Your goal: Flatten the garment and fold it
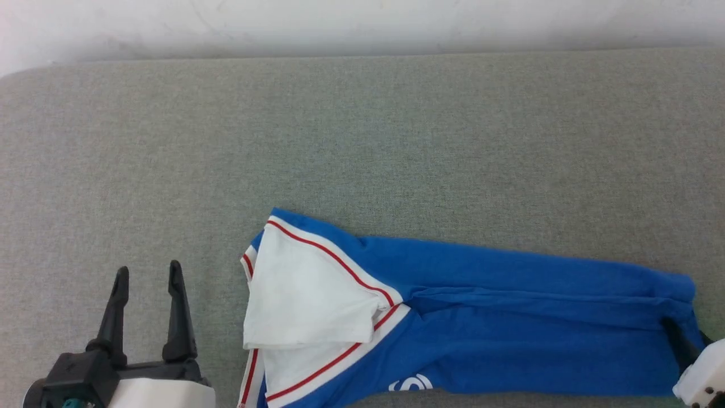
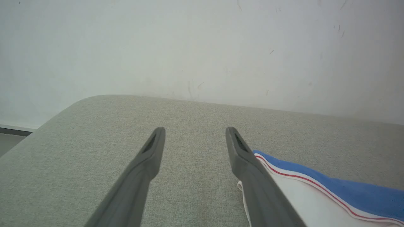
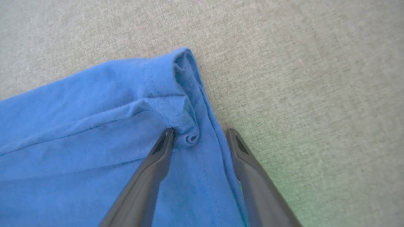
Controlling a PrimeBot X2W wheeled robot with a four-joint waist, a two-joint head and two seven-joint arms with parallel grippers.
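The garment (image 1: pixel 481 334) is a royal-blue T-shirt with a white sleeve and red-striped trim. It lies in a long band across the near side of the grey padded surface (image 1: pixel 362 141), sleeve end to the left. My left gripper (image 1: pixel 148 275) is held open above the bare surface, left of the sleeve. In the left wrist view my left gripper (image 2: pixel 195 132) holds nothing, and the garment (image 2: pixel 315 195) lies beside its right finger. My right gripper (image 3: pixel 200 134) is at the right hem, jaws apart astride a bunched fold of the garment (image 3: pixel 94 126). In the head view my right gripper (image 1: pixel 677 334) shows one dark finger on the hem.
A pale wall (image 1: pixel 362 22) runs behind the far edge of the surface. The surface's rounded left corner (image 2: pixel 85 101) shows in the left wrist view, with floor below it. The garment's near edge reaches the bottom of the head view.
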